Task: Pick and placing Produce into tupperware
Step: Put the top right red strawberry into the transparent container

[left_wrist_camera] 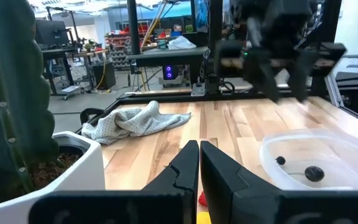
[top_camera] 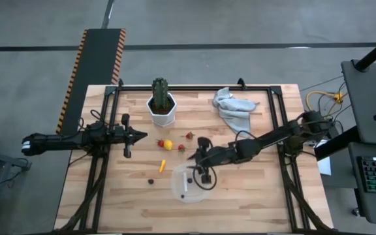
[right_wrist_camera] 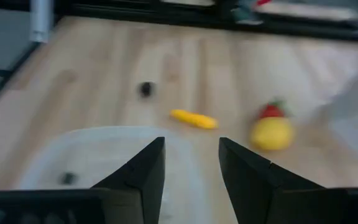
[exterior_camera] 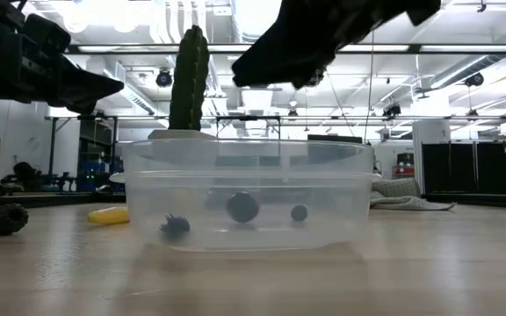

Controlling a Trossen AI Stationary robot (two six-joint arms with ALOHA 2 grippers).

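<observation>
Right now the right gripper [top_camera: 200,171] hangs over the tub's [top_camera: 178,190] 1 o'clock rim, fingers apart and empty. Three dark berries [exterior_camera: 242,207] already lie in the tub. Loose on the table at the tub's 10 to 12 o'clock: an orange sliver [top_camera: 163,164], lemon [top_camera: 168,144], three strawberries [top_camera: 188,136] and one berry [top_camera: 151,181]. My advice: rise clear of the rim, swing toward the nearest strawberry [top_camera: 181,148], descend straight with fingers straddling it, and close gently. The left gripper [top_camera: 136,135] waits closed at 10 o'clock.
</observation>
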